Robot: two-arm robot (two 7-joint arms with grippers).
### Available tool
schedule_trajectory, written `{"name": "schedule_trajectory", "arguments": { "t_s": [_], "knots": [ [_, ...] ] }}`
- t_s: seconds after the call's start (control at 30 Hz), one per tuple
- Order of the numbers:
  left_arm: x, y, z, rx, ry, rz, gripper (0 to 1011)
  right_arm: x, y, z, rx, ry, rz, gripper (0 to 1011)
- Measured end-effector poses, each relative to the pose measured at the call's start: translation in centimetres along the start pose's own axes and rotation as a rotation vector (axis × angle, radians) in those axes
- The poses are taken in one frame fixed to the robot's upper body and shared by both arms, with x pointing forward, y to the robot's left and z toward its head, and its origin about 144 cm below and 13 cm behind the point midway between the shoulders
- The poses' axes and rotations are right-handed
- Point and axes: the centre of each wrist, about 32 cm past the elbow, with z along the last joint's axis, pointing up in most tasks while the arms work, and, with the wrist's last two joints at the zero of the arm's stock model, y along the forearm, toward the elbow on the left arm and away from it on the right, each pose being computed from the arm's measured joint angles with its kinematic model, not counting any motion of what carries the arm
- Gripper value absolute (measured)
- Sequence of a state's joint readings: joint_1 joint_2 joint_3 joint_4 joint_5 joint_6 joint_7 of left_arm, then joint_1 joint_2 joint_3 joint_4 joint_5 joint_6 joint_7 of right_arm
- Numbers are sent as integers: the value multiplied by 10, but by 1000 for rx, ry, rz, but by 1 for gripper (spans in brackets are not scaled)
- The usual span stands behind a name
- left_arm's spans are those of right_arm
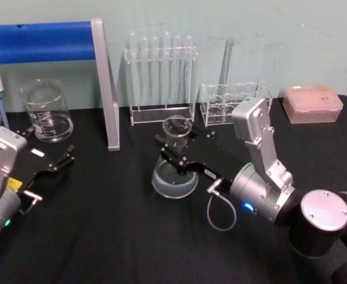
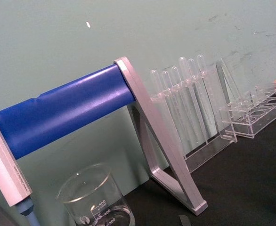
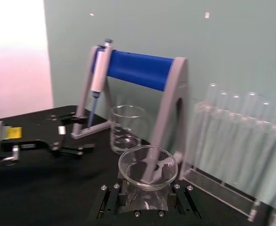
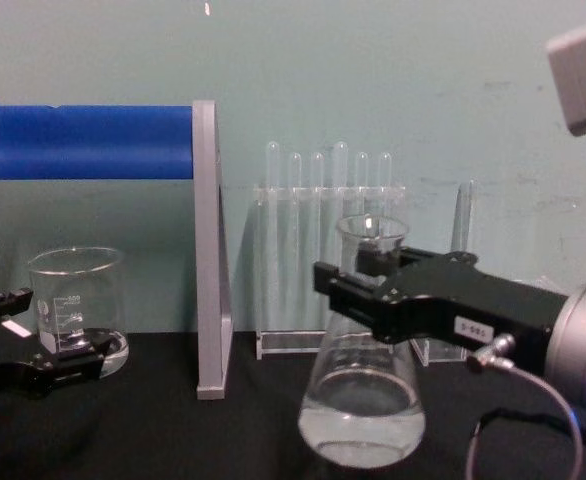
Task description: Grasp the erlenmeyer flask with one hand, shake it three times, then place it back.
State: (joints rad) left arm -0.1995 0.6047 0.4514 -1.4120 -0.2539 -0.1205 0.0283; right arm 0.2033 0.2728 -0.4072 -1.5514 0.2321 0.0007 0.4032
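At bench centre, 12 o'clock from me: flask (image 1: 174, 177) upright, my right gripper (image 1: 174, 152) closed around its neck just under the flared rim. Glass is stiff, slick and fragile, and the liquid weights the base. Neck hold suits, with a moderate squeeze. Left gripper (image 1: 49, 148) parked at 9 o'clock, jaws apart, holding nothing.

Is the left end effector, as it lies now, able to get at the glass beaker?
Probably yes. The left end effector lies open just in front of the beaker, nothing standing between them; the blue stand's leg stands aside.
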Motion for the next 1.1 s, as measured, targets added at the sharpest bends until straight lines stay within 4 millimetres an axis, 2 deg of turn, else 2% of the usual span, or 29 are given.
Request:
{"name": "schedule_trajectory", "arguments": {
  "t_s": [0.33,0.63,0.83,1.1],
  "knots": [
    [0,0,0,0,0,0,1001,-14,0,2,3,10,67,451],
    [0,0,0,0,0,0,1001,-18,0,3,3,14,99,451],
    [0,0,0,0,0,0,1001,-12,0,2,-2,8,69,451],
    [0,0,0,0,0,0,1001,9,-1,1,-7,-16,-27,451]
  ]
}}
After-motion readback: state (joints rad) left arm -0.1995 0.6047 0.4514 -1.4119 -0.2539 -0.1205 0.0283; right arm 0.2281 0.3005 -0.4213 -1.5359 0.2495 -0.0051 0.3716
